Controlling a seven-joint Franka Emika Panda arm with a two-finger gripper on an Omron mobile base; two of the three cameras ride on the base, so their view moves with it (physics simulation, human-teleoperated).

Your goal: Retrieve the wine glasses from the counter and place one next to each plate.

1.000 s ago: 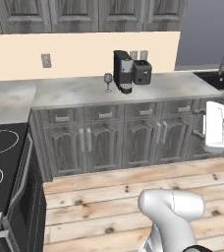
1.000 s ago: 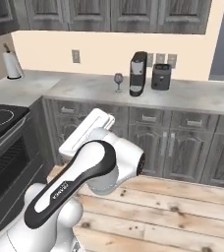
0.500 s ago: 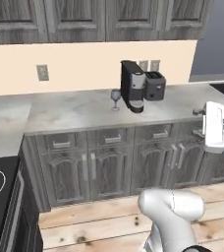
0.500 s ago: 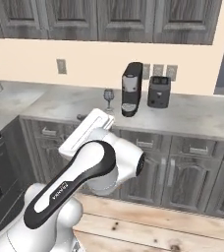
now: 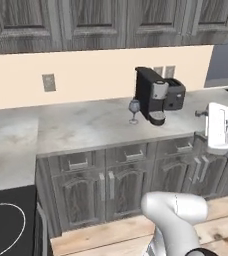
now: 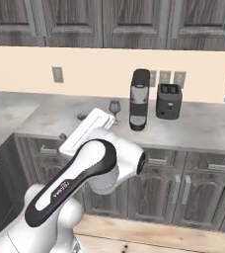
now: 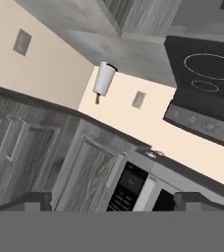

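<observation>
- Standing on the counter [image 5: 86, 125], one wine glass [image 5: 134, 110] was seen just beside the black coffee machine [image 5: 150, 95], on that machine's left as viewed from the left base camera; it was upright and untouched.
- From the right base camera the same wine glass [image 6: 115, 108] was found left of the coffee machine [image 6: 139, 99], partly hidden behind the raised white hand of the arm.
- A second black appliance, probably a toaster [image 6: 168, 101], was placed just right of the coffee machine, near the wall sockets on the peach backsplash.
- Only one glass could be made out beside the coffee machine; a second glass and the plates could not be placed from these pictures.
- The gripper [image 7: 113, 202] was held with its jaws spread wide and nothing between them; its dark fingertips [image 7: 35, 201] were seen low in the hand view, which was rolled and turned toward cabinets, a paper towel roll [image 7: 104, 78] and a stove top rather than toward the glass.
- The hand was held well apart from the glass, out over the cabinet fronts below the coffee machine.
- The step in hand was judged to be the approach to the counter, with no grasp begun.
- The next move was judged to call for the hand to be turned toward the glass and brought to the stem or bowl from the side away from the coffee machine, since little room was left between the two.
</observation>
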